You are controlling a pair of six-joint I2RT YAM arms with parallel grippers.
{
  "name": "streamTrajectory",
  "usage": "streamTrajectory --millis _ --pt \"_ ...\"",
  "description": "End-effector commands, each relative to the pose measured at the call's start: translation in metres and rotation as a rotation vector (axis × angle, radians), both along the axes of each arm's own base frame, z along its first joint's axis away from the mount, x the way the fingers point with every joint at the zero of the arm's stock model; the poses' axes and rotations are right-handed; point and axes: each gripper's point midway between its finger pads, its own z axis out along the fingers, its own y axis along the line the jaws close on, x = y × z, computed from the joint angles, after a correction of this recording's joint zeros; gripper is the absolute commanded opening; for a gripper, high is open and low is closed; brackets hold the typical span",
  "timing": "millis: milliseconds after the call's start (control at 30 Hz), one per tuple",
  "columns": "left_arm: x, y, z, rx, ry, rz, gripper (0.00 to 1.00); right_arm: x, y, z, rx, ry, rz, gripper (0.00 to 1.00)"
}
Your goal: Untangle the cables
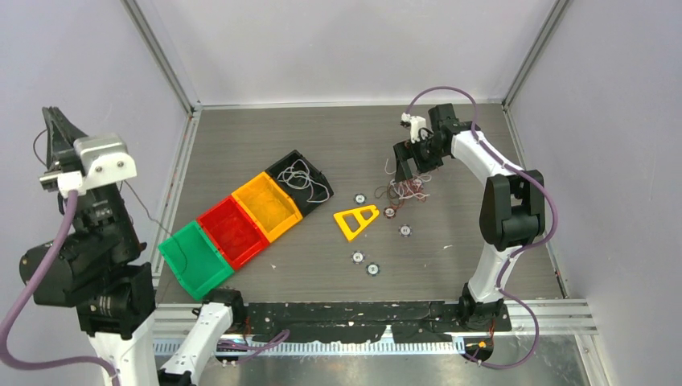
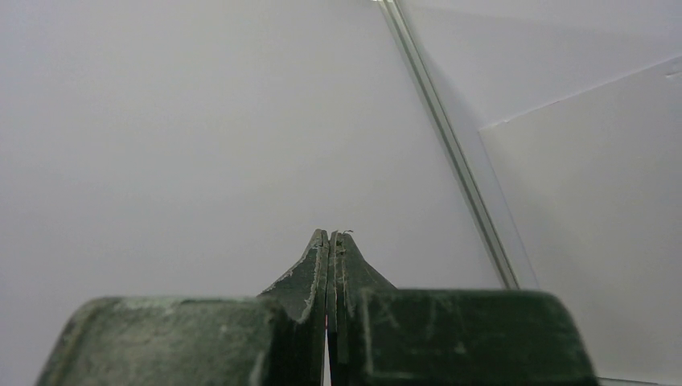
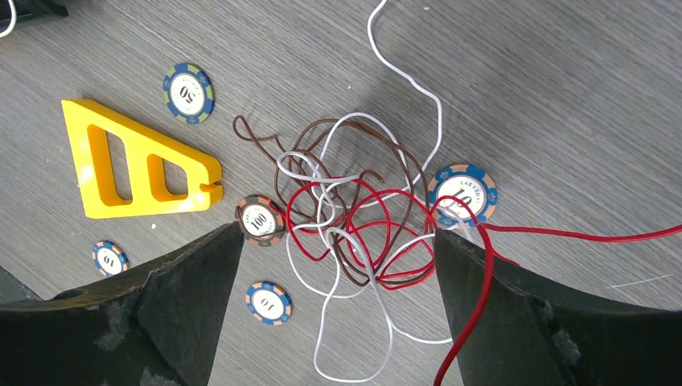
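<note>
Far right on the worktop (image 1: 265, 129), the cables (image 3: 354, 217) lie in a loose knot of red, brown and white strands, between a chip marked 100 (image 3: 260, 219) and a chip marked 10 (image 3: 462, 191). I see my right claw (image 3: 338, 233) hovering over the knot with its fingers spread wide. One red strand crosses the finger (image 3: 547, 322) on the right of the wrist view and runs off frame. A yellow triangular piece (image 3: 96, 173) lies near the knot. More white strands (image 1: 304, 175) sit in the black bin (image 1: 277, 167). My left claw (image 2: 330, 235) is raised by the left wall, fingers pressed together.
</note>
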Motion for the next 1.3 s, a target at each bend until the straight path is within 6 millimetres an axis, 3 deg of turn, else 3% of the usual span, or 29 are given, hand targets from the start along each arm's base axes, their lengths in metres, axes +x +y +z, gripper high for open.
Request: streamTrajectory --millis 0,100,300,600,667,933,1100,1167,1267 --pt "-0.002 -0.009 0.029 0.111 -0.041 0.007 0.0 0.008 0.004 0.021 0.017 -0.053 0.026 0.95" --pt "0.011 -0.011 0.021 0.173 0.01 0.04 0.0 0.008 0.002 0.023 0.004 -0.052 0.034 0.95" --pt "0.023 0.004 -0.022 0.305 0.072 0.214 0.0 0.004 0.0 0.027 -0.005 -0.058 0.045 0.95" --pt "0.043 0.037 -0.075 0.208 0.255 0.234 0.0 0.0 0.0 0.019 -0.005 -0.038 0.049 0.95" --pt "0.043 0.036 -0.098 0.149 0.341 0.197 0.0 -0.001 0.001 0.018 0.002 -0.032 0.047 0.95" --pt "0.034 -0.002 -0.205 0.013 0.679 -0.023 0.0 -0.005 0.001 0.021 0.005 -0.03 0.05 0.95" --pt "0.025 -0.023 -0.253 -0.125 0.796 -0.143 0.0 -0.009 0.0 0.021 -0.002 -0.022 0.05 0.95" --pt "0.023 -0.025 -0.273 -0.18 0.85 -0.152 0.0 -0.01 -0.001 0.021 -0.005 -0.021 0.048 0.95" --pt "0.024 -0.008 -0.303 -0.246 0.916 -0.087 0.0 -0.012 -0.002 0.02 -0.009 -0.019 0.049 0.95"
